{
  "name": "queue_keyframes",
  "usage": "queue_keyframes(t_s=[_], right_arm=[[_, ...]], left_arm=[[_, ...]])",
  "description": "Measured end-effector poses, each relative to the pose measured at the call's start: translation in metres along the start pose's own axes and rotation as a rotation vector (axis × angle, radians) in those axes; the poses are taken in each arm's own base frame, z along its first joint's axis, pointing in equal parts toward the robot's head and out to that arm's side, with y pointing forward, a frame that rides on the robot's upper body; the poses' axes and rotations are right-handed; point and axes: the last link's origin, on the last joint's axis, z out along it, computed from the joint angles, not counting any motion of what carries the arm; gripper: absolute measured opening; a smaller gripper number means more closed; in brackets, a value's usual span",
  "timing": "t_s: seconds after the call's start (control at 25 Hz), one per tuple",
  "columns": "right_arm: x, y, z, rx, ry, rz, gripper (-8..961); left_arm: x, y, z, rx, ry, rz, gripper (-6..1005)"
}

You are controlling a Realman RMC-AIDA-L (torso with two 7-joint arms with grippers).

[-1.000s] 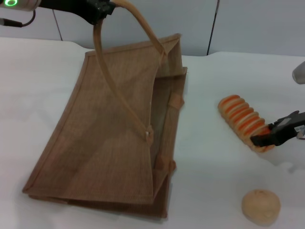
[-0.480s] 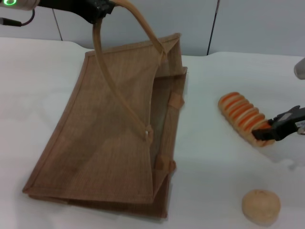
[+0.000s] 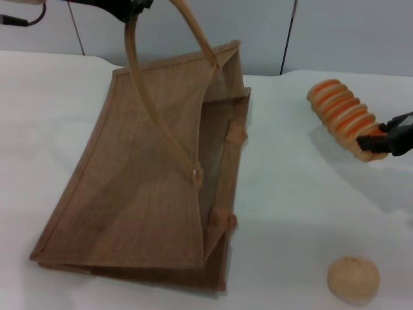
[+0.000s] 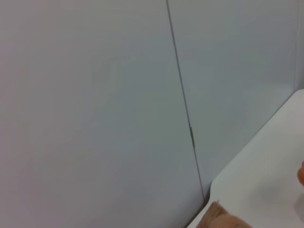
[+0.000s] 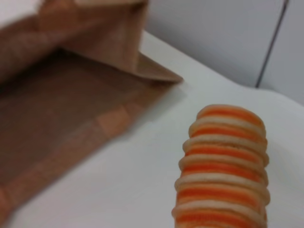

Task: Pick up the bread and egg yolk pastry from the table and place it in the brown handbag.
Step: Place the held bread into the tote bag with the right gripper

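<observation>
At the far left of the head view, the left gripper sits high at the top edge with its fingers clamped on one tan loop handle of the brown handbag, holding that loop up above the bag. The handbag itself lies on the white worktop, its broad jute side facing up and its mouth opening toward the right, where the inner wall and tan edging show. In the right wrist view the same open mouth of the bag fills the left side, with the loaf pointing past it. To the right of the bag, well apart from it, the bread is lifted clear of the worktop, casting a soft shadow beneath. The right gripper comes in from the right edge with its dark fingers closed on the loaf's near end. Lower right, the egg yolk pastry rests on the worktop by itself, near the front edge and apart from both the bag and the loaf.
</observation>
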Motion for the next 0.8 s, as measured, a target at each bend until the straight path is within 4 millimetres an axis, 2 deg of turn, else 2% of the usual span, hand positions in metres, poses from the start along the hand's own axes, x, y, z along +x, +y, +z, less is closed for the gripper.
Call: queue_keyframes(t_s=[0.04, 0.28, 0.48, 0.52, 0.8], right_arm=[[-0.004, 0.006, -0.009, -0.019, -0.023, -0.013, 398], [-0.008, 0.028, -0.011, -0.099, -0.037, -0.059, 371], [-0.012, 0.047, 0.006, -0.151, 0.004, -0.115, 326], [-0.015, 0.053, 0.017, -0.159, 0.018, -0.136, 322], [-0.024, 0.062, 0.038, -0.179, 0.037, -0.162, 303]], left_arm=[[0.002, 0.000, 0.000, -0.002, 0.003, 0.003, 111], [0.014, 0.005, 0.003, -0.013, 0.024, 0.038, 111], [0.028, 0.011, 0.005, -0.036, 0.059, 0.057, 111], [0.032, 0.013, 0.005, -0.046, 0.070, 0.059, 111], [0.048, 0.021, 0.006, -0.088, 0.121, 0.084, 111]])
